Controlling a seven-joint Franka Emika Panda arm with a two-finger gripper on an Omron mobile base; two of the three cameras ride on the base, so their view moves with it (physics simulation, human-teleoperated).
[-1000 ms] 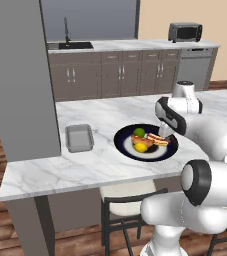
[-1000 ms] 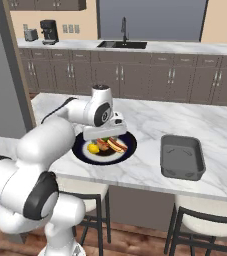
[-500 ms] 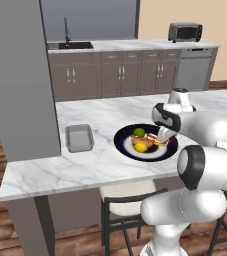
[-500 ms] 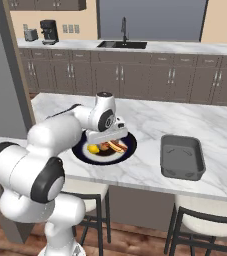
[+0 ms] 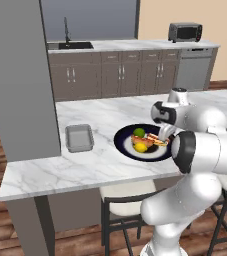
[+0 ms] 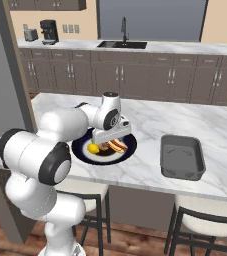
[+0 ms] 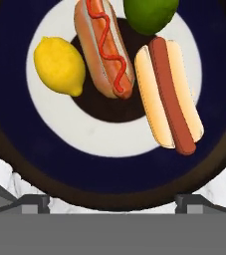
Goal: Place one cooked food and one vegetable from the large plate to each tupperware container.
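Yellow lemon point(image 7: 58, 64) beside ketchup hotdog point(image 7: 103, 47)

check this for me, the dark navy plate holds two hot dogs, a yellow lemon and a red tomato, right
Not quite. The wide round dark navy plate holds two hot dogs, one with a red squiggle of sauce and one plain, and a yellow lemon, but the fourth item is a round green fruit, not a red tomato. The hand view shows it.

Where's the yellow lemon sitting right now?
In the hand view the lemon lies on the large plate's white ring, left of the ketchup hot dog.
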